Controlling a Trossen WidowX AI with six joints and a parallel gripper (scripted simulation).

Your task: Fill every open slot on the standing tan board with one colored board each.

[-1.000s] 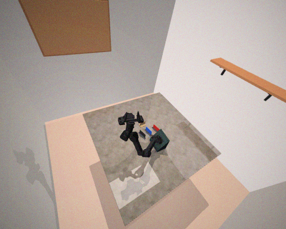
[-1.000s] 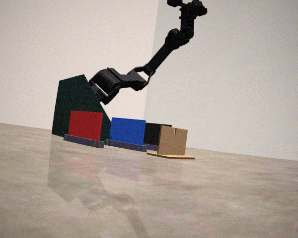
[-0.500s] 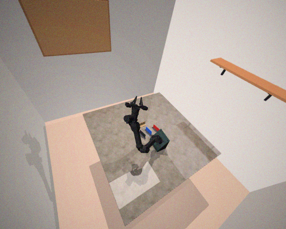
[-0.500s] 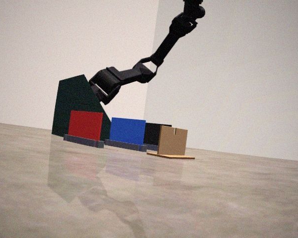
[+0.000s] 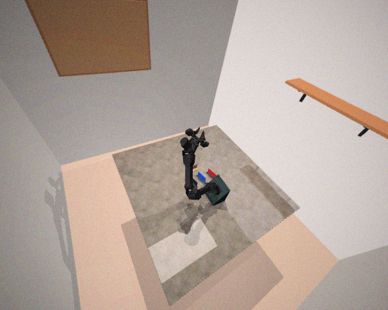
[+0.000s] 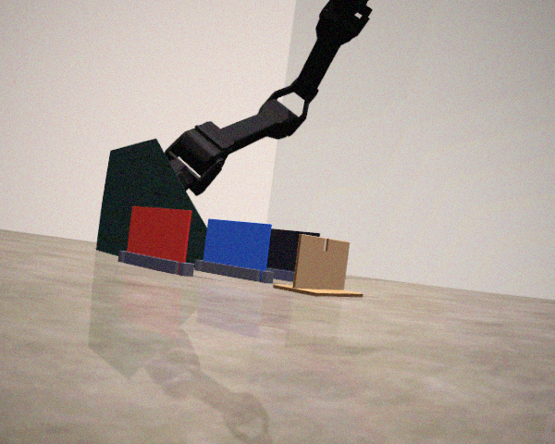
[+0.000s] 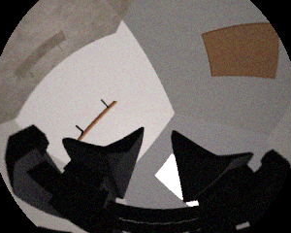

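Black claw (image 5: 201, 131) (image 7: 157, 132), partly open, raised high

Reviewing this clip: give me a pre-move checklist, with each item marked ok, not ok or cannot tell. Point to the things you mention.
1. Red board (image 5: 211, 173) (image 6: 158, 233) upright in its holder: ok.
2. Blue board (image 5: 201, 176) (image 6: 237, 244) upright in its holder: ok.
3. Tan board (image 6: 322, 264) standing, with the visible slot in its top edge open: ok.
4. Gripper (image 5: 201, 133) (image 7: 157, 132) open and empty: ok.
5. Gripper lined up over a colored board: not ok, it is raised well away from them.
6. Notches on the colored boards facing down: cannot tell.
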